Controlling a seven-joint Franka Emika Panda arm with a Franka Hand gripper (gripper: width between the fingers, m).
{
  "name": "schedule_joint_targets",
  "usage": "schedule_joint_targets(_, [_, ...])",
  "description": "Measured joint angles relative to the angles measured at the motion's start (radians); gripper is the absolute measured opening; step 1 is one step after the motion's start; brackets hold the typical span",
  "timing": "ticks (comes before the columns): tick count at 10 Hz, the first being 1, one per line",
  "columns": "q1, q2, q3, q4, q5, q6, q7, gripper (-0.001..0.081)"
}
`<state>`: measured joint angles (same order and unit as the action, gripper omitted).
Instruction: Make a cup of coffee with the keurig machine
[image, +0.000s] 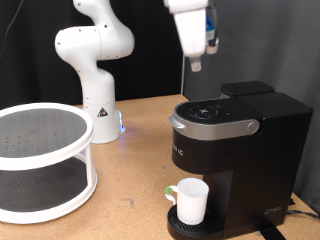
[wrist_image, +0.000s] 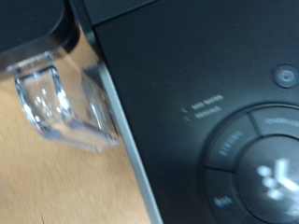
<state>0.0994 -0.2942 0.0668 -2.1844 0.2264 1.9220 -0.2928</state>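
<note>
The black keurig machine (image: 235, 135) stands at the exterior view's right with its silver-rimmed lid down. The white cup (image: 190, 198) stands upright on the machine's round drip tray, under the spout. My gripper (image: 197, 65) hangs in the air above the machine's top, a little above the lid and apart from it, fingers down, open and empty. In the wrist view the clear fingers (wrist_image: 56, 103) sit beside the machine's top (wrist_image: 206, 56), over its edge, with the round button panel (wrist_image: 262, 168) close by.
A white two-tier round rack (image: 40, 160) stands on the wooden table at the exterior view's left. The white arm base (image: 97, 110) stands at the back, behind the rack. A cable (image: 300, 208) lies by the machine at the right.
</note>
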Motion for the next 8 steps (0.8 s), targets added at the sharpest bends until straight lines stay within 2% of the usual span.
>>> schedule_joint_targets(1, [-0.002, 0.036, 0.009, 0.044, -0.042, -0.031, 0.011, 0.0800])
schedule_joint_targets(3, [-0.001, 0.035, 0.008, 0.036, -0.027, -0.023, -0.027, 0.0800])
schedule_joint_targets(6, [0.000, 0.047, 0.023, 0.053, -0.131, -0.020, -0.069, 0.0800])
schedule_joint_targets(7, [0.000, 0.063, 0.029, 0.067, -0.158, 0.001, -0.059, 0.0800])
schedule_joint_targets(8, [0.000, 0.080, 0.031, 0.074, -0.181, 0.056, -0.029, 0.0800])
